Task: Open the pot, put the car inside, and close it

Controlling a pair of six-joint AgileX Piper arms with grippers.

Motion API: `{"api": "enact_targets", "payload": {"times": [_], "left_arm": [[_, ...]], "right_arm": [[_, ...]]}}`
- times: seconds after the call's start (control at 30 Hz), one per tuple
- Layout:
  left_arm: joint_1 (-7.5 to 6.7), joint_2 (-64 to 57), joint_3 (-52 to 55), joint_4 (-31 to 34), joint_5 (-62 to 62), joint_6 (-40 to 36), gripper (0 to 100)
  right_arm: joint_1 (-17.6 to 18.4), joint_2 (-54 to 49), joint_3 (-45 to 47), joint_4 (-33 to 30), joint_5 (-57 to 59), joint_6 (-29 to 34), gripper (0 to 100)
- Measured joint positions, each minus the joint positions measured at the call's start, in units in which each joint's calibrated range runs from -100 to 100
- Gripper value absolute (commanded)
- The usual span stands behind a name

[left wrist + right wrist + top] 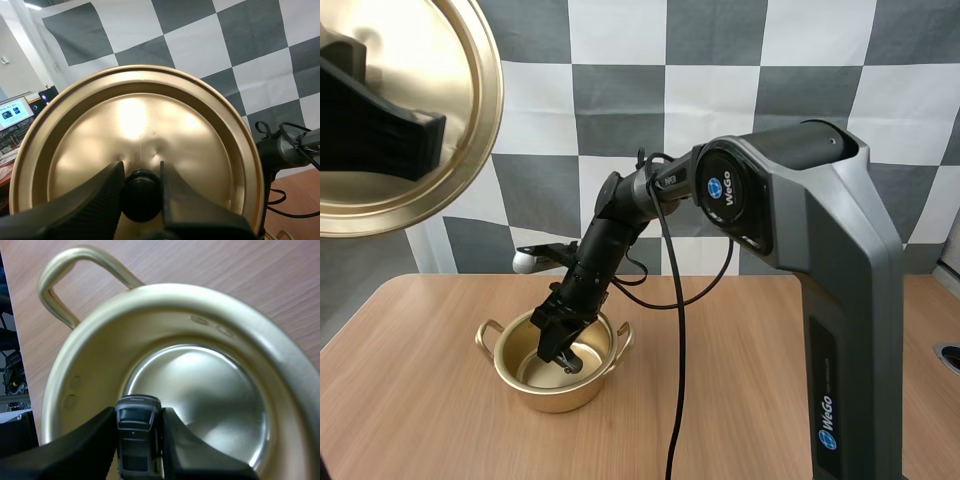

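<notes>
Now, left jaws clamp the lid (135, 135) — right jaws pinch the car (136, 440) inside pot (165, 330); arm (840, 300) marked "WeGo".

We see our right gripper (564, 360) and its arm slanting in from 1 o'clock, blocking the pot (512, 372) mouth with the car (135, 439). Lid (470, 130) hangs high at 10 o'clock, off the pot. Table (410, 420) at 6 to 9 o'clock is open.

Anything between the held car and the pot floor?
Nothing: in the right wrist view the car, pinched by the right end effector, faces bare pot floor.
</notes>
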Motion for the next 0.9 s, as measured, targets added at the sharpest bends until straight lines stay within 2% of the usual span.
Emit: {"api": "enact_targets", "payload": {"times": [0.1, 0.23, 0.9], "left_arm": [[0.0, -0.37, 0.0, 0.0, 0.0, -0.08, 0], [0.0, -0.63, 0.0, 0.14, 0.0, -0.08, 0], [0.0, -0.63, 0.0, 0.28, 0.0, -0.08, 0]], "right_arm": [[0.08, 0.9, -0.85, 0.0, 0.0, 0.0, 0], [0.27, 8.03, -4.38, -0.12, -0.23, -0.01, 0], [0.51, 8.75, -4.38, 1.08, 0.08, 1.75, 0]]}}
